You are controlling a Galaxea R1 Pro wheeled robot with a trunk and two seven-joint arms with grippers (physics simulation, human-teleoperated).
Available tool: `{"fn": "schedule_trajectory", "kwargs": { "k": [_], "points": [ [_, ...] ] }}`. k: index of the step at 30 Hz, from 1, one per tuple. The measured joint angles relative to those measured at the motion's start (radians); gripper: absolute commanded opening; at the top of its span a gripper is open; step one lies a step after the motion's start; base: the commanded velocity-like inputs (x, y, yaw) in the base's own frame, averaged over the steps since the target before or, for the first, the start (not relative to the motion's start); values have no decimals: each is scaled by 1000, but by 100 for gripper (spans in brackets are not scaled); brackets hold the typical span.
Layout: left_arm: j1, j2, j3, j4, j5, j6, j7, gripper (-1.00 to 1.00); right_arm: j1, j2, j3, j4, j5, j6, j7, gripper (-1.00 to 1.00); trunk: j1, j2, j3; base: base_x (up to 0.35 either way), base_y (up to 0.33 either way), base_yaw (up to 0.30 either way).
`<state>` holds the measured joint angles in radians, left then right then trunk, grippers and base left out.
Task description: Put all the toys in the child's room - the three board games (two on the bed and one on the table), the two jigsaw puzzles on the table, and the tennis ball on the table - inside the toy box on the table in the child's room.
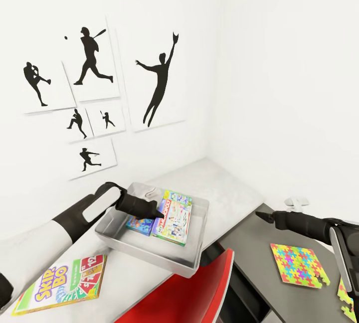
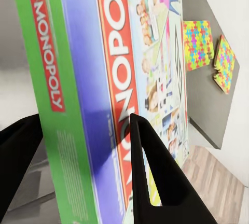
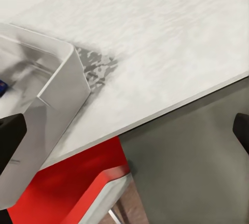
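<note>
Two L fingers [image 2: 155, 182] pinching Monopoly box [image 2: 104, 79], R fingers [image 3: 10, 136] spread

Small blue board game [image 1: 140, 224] half hidden under the Monopoly box [image 1: 173, 218] in the toy box [image 1: 149, 253], second jigsaw puzzle [image 1: 348, 299] cut off at the table's [image 1: 234, 191] right end, Monopoly's small print too blurred to read

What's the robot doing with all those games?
It is tidying toys into the grey toy box on the table. Its left gripper is shut on the Monopoly game, which is in the box beside a small blue game. The Skip-Bo game and two jigsaw puzzles are outside the box. The right gripper is open, holding nothing.
</note>
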<state>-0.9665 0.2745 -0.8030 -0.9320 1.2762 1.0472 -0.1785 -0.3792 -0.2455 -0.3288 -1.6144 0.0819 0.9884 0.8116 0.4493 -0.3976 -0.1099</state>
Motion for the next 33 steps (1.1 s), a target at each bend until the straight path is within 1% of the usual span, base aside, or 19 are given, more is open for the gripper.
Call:
{"fn": "schedule_trajectory", "kwargs": {
  "k": [2,3,5,11,19,33],
  "points": [
    [-2,-3,1,11,-25,0,-26,-100,0,0,1,0,0,0,0,100,0,0,0,0,0,0],
    [-2,-3,1,11,-25,0,-27,-100,0,0,1,0,0,0,0,100,0,0,0,0,0,0],
    [-4,-5,2,18,-41,0,-48,-100,1,0,1,0,0,0,0,100,0,0,0,0,0,0],
    [-5,-8,2,33,-63,0,-83,-100,1,0,1,0,0,0,0,100,0,0,-3,0,0,0],
    [-6,-12,-1,41,-70,-1,-97,-100,0,1,2,0,1,2,0,100,0,0,-12,0,0,0],
    [-6,-13,-2,45,-73,-2,-102,-100,0,3,6,0,1,4,0,100,0,0,-33,0,0,0]
  ]
}}
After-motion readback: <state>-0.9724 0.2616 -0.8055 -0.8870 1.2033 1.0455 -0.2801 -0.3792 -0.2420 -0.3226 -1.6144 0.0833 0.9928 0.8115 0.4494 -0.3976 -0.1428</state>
